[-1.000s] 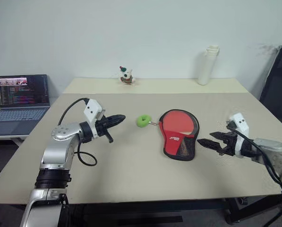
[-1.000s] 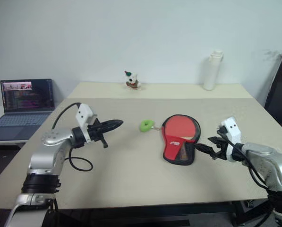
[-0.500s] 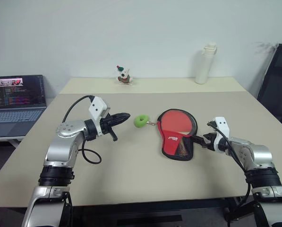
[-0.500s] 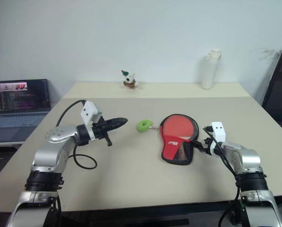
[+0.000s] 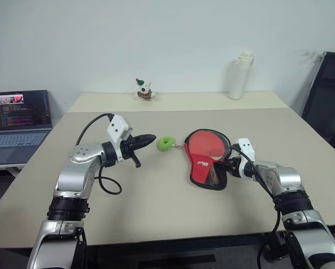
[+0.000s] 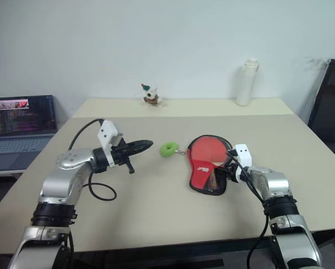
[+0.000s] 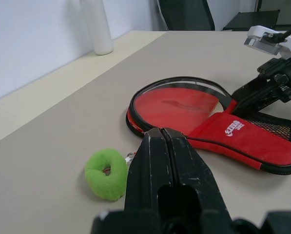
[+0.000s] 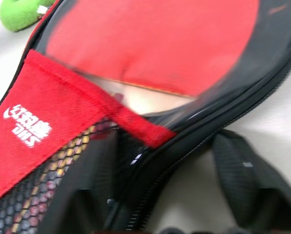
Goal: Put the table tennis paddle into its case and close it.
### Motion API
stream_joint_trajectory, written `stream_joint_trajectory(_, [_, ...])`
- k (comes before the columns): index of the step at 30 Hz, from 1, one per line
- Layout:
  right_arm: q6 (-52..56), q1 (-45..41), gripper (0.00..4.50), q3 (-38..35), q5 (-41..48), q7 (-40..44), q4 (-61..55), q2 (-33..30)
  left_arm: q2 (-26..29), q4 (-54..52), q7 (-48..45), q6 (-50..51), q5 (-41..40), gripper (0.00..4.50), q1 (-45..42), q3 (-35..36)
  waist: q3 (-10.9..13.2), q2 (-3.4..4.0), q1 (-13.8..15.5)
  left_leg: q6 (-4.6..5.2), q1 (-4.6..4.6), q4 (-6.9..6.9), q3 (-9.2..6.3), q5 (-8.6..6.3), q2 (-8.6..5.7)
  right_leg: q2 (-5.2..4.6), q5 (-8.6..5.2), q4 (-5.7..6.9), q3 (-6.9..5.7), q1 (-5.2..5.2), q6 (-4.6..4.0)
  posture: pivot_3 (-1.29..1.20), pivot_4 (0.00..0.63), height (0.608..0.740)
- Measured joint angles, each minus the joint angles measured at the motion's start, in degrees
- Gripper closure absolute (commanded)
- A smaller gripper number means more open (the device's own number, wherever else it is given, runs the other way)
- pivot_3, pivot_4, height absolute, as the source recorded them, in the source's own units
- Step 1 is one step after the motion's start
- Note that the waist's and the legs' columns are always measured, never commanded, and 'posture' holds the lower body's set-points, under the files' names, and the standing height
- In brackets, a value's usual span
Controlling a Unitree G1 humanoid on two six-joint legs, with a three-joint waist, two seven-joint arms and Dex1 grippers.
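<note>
Red case (image 5: 207, 160) hides the paddle's (image 5: 207, 145) handle; right gripper (image 8: 150, 195) jaws straddle its rim; left gripper (image 7: 165, 146) jaws closed.

place: office or lab | evidence: large beige surface (image 5: 156, 207), open laptop showing code (image 5: 18, 115), black office chair (image 5: 327, 101), bare white wall (image 5: 156, 39)

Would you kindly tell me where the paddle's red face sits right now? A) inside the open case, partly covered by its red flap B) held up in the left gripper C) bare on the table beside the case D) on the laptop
A: the table tennis paddle lies within the case, whose zip rim rings the red face while the red flap covers its lower part.
</note>
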Motion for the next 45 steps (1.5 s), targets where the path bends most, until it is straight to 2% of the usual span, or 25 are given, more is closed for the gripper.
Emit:
stream_joint_trajectory(4, [2.26, -0.89, 3.82, -0.87, 0.64, 0.96, 0.72, 1.31, 0.23, -1.2, -0.14, 0.08, -0.25, 4.5, 1.32, 0.01, -0.02, 0.0, -0.35, 0.0, 0.06, 0.0, 0.01, 0.0, 0.03, 0.01, 0.02, 0.03, 0.01, 0.04, -0.04, 0.0, 0.15, 0.74])
stream_joint_trajectory(7, [4.43, -1.43, 4.48, -1.14, 1.27, 2.04, 0.26, 2.19, 1.54, -1.98, -1.72, 0.93, -1.54, 4.5, 2.92, 0.09, -0.02, 0.0, -0.81, 0.0, 0.06, -0.01, 0.01, 0.0, 0.07, 0.04, 0.03, 0.04, 0.02, 0.02, -0.04, 0.0, 0.15, 0.74])
stream_joint_trajectory(13, [11.36, -1.1, 4.48, -0.64, 3.62, 5.23, -4.76, 3.3, 6.78, -4.7, -9.81, 4.64, -5.62, 4.5, 8.58, 0.1, -0.01, 0.02, -1.3, 0.0, -0.09, -0.12, -0.05, 0.0, 0.09, 0.05, 0.02, 0.04, -0.04, -0.17, -0.06, 0.0, 0.15, 0.74])
stream_joint_trajectory(18, [17.85, 2.06, 4.48, 2.15, 6.92, 7.48, -14.35, 4.76, 11.6, -8.49, -16.48, 6.67, -7.56, 4.5, 13.91, -0.37, 0.0, 0.03, -1.05, 0.01, -0.15, -0.15, -0.08, -0.01, 0.09, 0.03, -0.01, 0.02, -0.08, -0.21, -0.1, 0.0, 0.15, 0.74])
stream_joint_trajectory(25, [25.94, 9.67, 4.48, 1.39, 9.55, 2.4, -27.38, 7.0, 11.91, -14.15, -17.71, 8.77, -9.3, 4.5, 18.52, -1.46, 0.0, 0.03, -0.02, 0.0, -0.15, -0.1, -0.07, -0.01, 0.03, -0.04, -0.02, -0.03, -0.08, -0.17, -0.09, 0.0, 0.15, 0.74])
stream_joint_trajectory(35, [39.13, 20.88, 4.48, -6.89, 14.27, -5.22, -45.49, 9.23, 12.47, -15.86, -18.41, 9.84, -9.97, 4.5, 19.76, -2.04, -0.01, 0.02, 0.62, -0.01, -0.13, -0.1, -0.1, -0.01, 0.02, -0.03, -0.23, -0.06, -0.12, -0.13, 0.1, 0.0, 0.15, 0.74])
stream_joint_trajectory(45, [41.45, 22.11, 4.48, -8.84, 14.79, -8.55, -47.43, 11.39, 12.43, -15.81, -18.74, 9.83, -9.94, 4.5, 18.6, -3.08, -0.01, 0.02, 0.55, -0.01, -0.13, -0.1, -0.09, -0.01, 0.02, -0.02, -0.26, -0.06, -0.11, -0.13, 0.09, 0.0, 0.15, 0.74])
